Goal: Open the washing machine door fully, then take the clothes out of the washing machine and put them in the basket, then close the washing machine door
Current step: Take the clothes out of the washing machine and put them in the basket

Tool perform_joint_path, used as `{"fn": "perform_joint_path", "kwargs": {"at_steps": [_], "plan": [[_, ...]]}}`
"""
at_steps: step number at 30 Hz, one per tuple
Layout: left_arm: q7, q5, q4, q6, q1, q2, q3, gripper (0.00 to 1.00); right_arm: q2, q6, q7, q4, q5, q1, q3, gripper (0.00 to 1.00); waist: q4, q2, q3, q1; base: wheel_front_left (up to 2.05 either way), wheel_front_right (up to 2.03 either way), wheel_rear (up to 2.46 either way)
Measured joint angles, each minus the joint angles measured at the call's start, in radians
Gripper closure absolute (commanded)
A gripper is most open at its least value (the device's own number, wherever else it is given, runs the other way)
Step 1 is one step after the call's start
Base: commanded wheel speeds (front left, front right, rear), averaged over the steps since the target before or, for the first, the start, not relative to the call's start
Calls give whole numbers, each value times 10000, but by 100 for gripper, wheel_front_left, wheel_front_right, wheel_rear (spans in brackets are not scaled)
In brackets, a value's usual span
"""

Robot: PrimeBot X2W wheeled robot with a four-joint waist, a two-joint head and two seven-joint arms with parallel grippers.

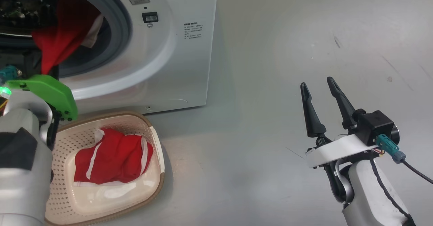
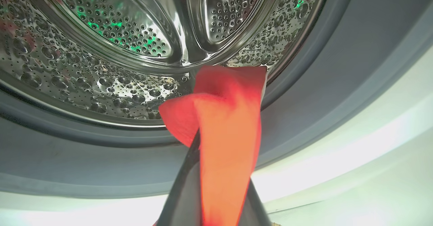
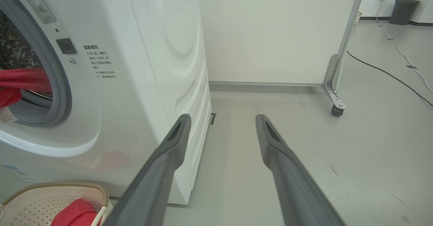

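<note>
Close under the head camera, at the lower left, the basket [image 1: 156, 141] sits on the floor [image 1: 270, 50], just in front of the washing machine [image 1: 182, 70]. The pale left forearm [image 1: 20, 165] covers part of its left rim. A striped red garment [image 1: 111, 158] lies crumpled on the basket's bottom.

Off to the lower right, the right claw [image 1: 316, 81] hangs over bare floor, well apart from both basket and machine. Its two dark fingers are spread wide with nothing between them. Seen from its own wrist, the right claw [image 3: 223, 117] points past the machine's side panel.

Farther in, the left claw [image 2: 216, 151] is up at the drum mouth, pressed together and pinching a second red garment [image 2: 226, 117]. That cloth drapes down over the fingers [image 2: 184, 188] and hides their tips. From the head, the second red garment [image 1: 64, 33] trails out of the mouth across the grey rubber seal [image 1: 121, 23] towards the green wrist bracket [image 1: 50, 94]. Behind it shines the perforated steel drum [image 2: 118, 33].

Beyond the machine stands a white partition [image 3: 270, 33] on a castor [image 3: 336, 110]. A cable [image 3: 389, 73] runs along the floor towards a dark bin [image 3: 404, 11].
</note>
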Motion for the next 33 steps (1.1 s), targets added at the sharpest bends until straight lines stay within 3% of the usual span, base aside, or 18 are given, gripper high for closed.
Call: {"fn": "perform_joint_path", "kwargs": {"at_steps": [8,20,28,33], "plan": [[-949,-188,56,0,1161,-295,-251,100,2,100,0,228,0,476,-54,0,340,0,-957,0,0,0,0],[-1191,-357,-313,0,2467,-441,-226,100,2,173,0,359,-2,1225,-165,0,888,0,-2257,-1,0,0,0],[-1277,-355,-1373,23,2880,-362,58,100,8,196,0,272,-15,1404,-278,0,1285,0,-2658,0,0,0,0],[-1277,-359,-2836,121,3080,-360,443,100,4,199,0,263,-21,1490,-280,0,1392,0,-2745,0,0,0,0]]}}
